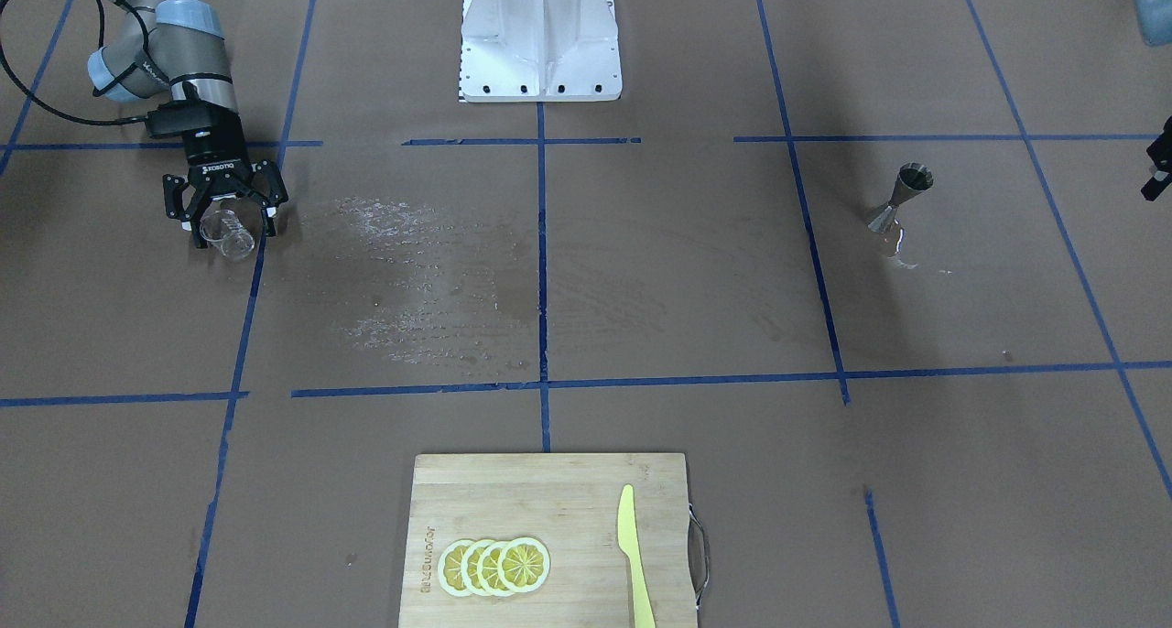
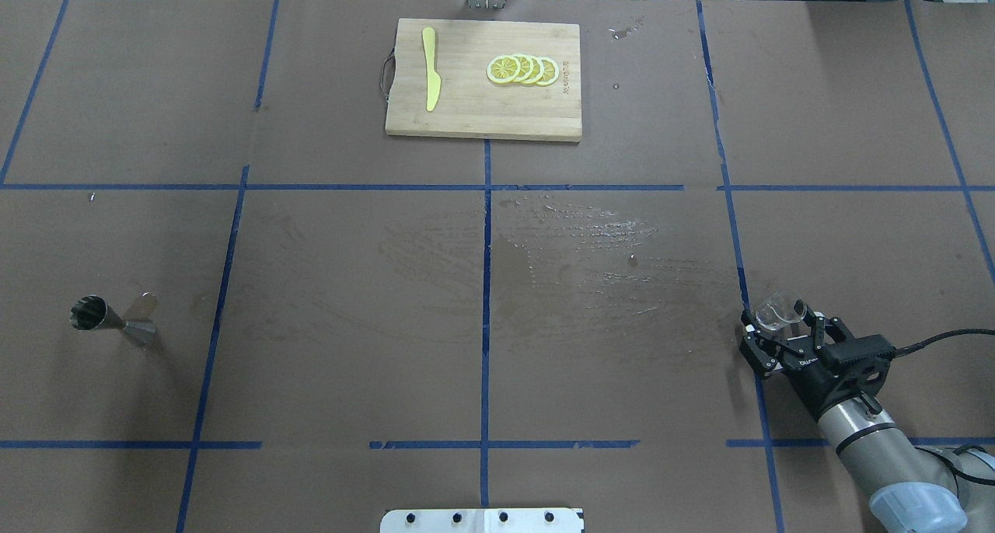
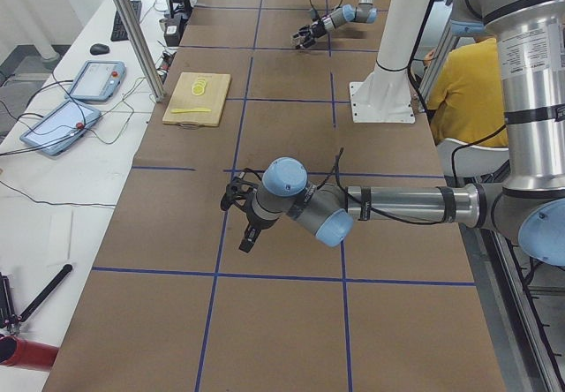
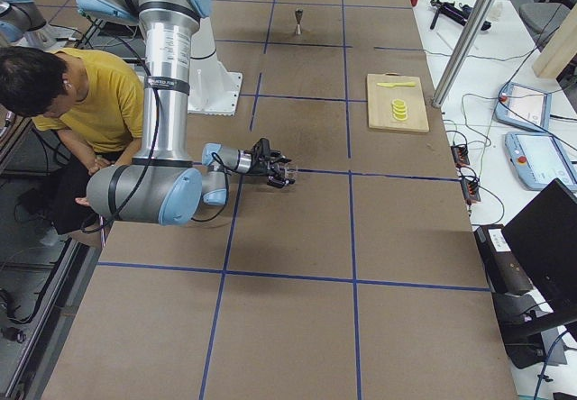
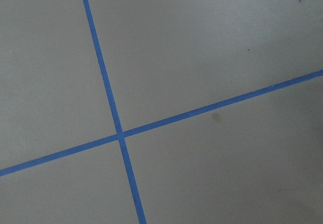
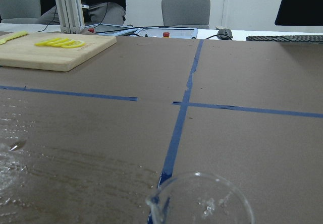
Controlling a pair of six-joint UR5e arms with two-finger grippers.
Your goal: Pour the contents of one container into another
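The clear glass cup (image 1: 229,232) (image 2: 780,312) stands upright between the fingers of my right gripper (image 1: 233,234) (image 2: 780,328), which lies low and level over the table and is opening around the cup. Its rim (image 6: 202,200) fills the bottom of the right wrist view, with a few drops inside. The steel jigger (image 1: 902,198) (image 2: 109,318) stands alone far across the table. My left gripper (image 3: 237,217) hovers over bare table, away from both, and only a sliver (image 1: 1158,166) of it shows in the front view. It is open.
A wet, streaked patch (image 2: 591,245) spreads over the brown paper between the cup and the table's middle. A bamboo cutting board (image 2: 466,117) with lemon slices (image 2: 522,70) and a yellow knife (image 2: 430,78) lies at the far edge. A seated person (image 4: 81,103) is beside the robot.
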